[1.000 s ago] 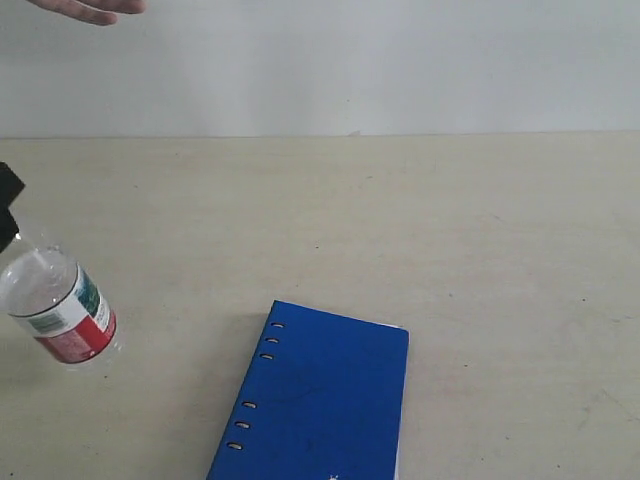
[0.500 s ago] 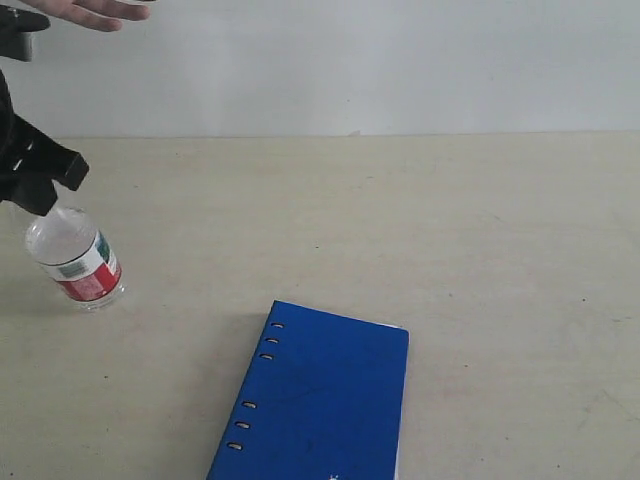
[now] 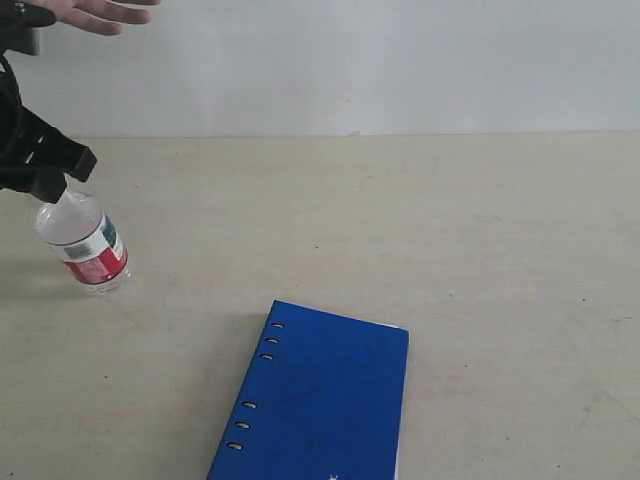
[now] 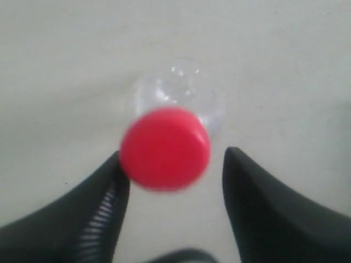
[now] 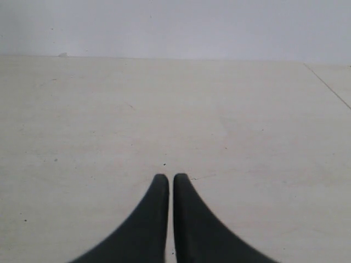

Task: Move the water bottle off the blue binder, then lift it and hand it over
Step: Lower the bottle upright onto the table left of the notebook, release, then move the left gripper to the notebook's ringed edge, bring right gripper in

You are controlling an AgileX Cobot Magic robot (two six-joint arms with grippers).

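Red is the screw cap (image 4: pixel 165 148) that fills the middle of the left wrist view, seen from straight above, with the left gripper (image 4: pixel 173 155) pointing down over it. Its two black fingers stand apart on either side of the cap: one finger (image 4: pixel 104 203) lies against the cap's edge, while the other is clear of it with bare table showing between, so the jaws are open and not clamped. In the exterior view the water bottle (image 3: pixel 88 245) stands on the pale table (image 3: pixel 450 230) at the far left, leaning slightly, its top just under the dark gripper body. The blue binder (image 3: pixel 320 400) lies flat near the front edge of that view, well apart from the bottle. A person's hand (image 3: pixel 95 12) reaches in, palm down with fingers spread, at the top left above the arm. The right gripper (image 5: pixel 167 178) hangs over bare table, its fingers closed together with nothing between them.
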